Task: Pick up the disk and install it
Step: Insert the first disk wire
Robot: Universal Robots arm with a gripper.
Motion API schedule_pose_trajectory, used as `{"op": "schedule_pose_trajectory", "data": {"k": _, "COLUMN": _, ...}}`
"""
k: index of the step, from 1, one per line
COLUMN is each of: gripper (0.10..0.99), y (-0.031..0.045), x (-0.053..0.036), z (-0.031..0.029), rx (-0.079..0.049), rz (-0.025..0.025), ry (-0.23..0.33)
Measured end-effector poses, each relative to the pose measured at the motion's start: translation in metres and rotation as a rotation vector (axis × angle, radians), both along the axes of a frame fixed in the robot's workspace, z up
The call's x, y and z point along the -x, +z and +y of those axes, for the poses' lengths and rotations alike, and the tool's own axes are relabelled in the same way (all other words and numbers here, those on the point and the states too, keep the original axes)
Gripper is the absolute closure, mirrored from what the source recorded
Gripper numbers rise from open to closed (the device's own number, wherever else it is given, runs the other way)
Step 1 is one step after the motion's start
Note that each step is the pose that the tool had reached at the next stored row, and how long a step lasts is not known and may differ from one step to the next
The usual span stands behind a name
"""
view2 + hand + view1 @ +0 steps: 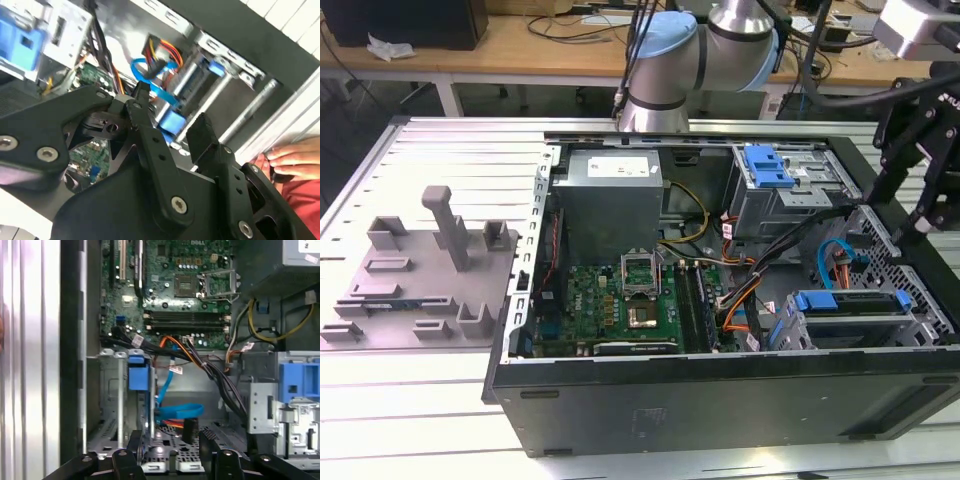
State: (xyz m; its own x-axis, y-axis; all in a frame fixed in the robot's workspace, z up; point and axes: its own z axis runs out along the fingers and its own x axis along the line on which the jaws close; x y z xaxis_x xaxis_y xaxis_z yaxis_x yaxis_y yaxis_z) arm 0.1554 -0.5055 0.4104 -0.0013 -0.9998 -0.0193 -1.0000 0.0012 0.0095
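Note:
The disk (850, 312) lies in the drive cage at the case's lower corner on the exterior view's right. Its blue rail faces up and only a strip of its body shows. In the second wrist view the disk (197, 82) is a silver slab with blue ends, just beyond the fingertips. My gripper (912, 200) hangs above the case's right wall, farther back than that cage. Its two black fingers stand apart in both wrist views, so the gripper (172, 102) (171, 437) is open with nothing between them.
The open computer case (720, 385) holds a motherboard (630, 305), a power supply (610, 185) and orange and blue cables (180, 412). A blue latch (767, 165) tops the upper bay. A grey fixture (420, 270) sits at the exterior view's left. A hand (285, 155) rests near the case.

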Motion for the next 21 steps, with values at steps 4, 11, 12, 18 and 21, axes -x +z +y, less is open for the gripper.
{"op": "schedule_pose_trajectory", "data": {"k": 4, "gripper": 0.592, "y": -0.005, "x": -0.0053, "z": 0.0288, "rx": 0.011, "rz": -0.0001, "ry": 0.0}}
{"op": "schedule_pose_trajectory", "data": {"k": 11, "gripper": 0.725, "y": -0.0103, "x": -0.0095, "z": 0.0531, "rx": 0.09, "rz": 0.0, "ry": 0.0}}
{"op": "schedule_pose_trajectory", "data": {"k": 12, "gripper": 0.725, "y": -0.0107, "x": -0.0095, "z": 0.0554, "rx": 0.108, "rz": 0.0001, "ry": 0.0}}
{"op": "schedule_pose_trajectory", "data": {"k": 18, "gripper": 0.725, "y": -0.0148, "x": -0.0094, "z": 0.0638, "rx": 0.202, "rz": -0.001, "ry": -0.001}}
{"op": "schedule_pose_trajectory", "data": {"k": 21, "gripper": 0.725, "y": -0.017, "x": -0.0089, "z": 0.0638, "rx": 0.206, "rz": -0.0091, "ry": -0.01}}
